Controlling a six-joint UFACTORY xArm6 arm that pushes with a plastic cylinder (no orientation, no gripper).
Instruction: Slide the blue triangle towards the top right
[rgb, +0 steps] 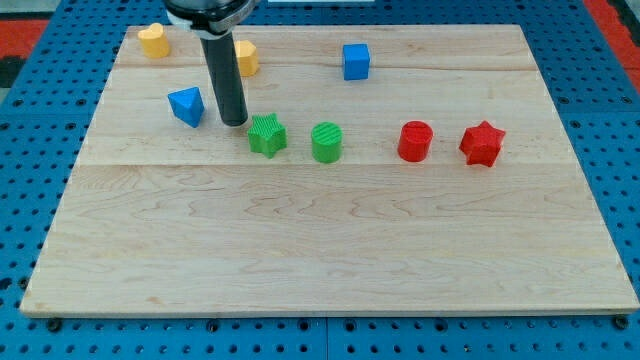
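A: Starting with the biggest thing, the wooden board (330, 250) fills most of the frame, and the dark rod comes down from the upper left. My tip (235, 123) sits on the board between the blue triangle (187, 105) and the green star (267, 135).

B: Which way is the triangle from the tip?

A: Just to the frame's left of it and a little higher, near but apparently not touching. That is the trouble: the target is the upper right of the frame, so the tip stands on the wrong side. I judge it has to go round to the triangle's lower left before pushing.

B: Is anything held?

A: No. There are no jaws here, only a bare rod carrying nothing; it can only shove.

B: What lies along the path?

A: A yellow block (246, 57) sits up and right of the triangle, partly hidden by the rod, and the blue cube (356, 61) lies further right. Another yellow block (152, 40) is at the upper left corner. The green cylinder (326, 142), red cylinder (414, 141) and red star (482, 143) line up lower, well clear.
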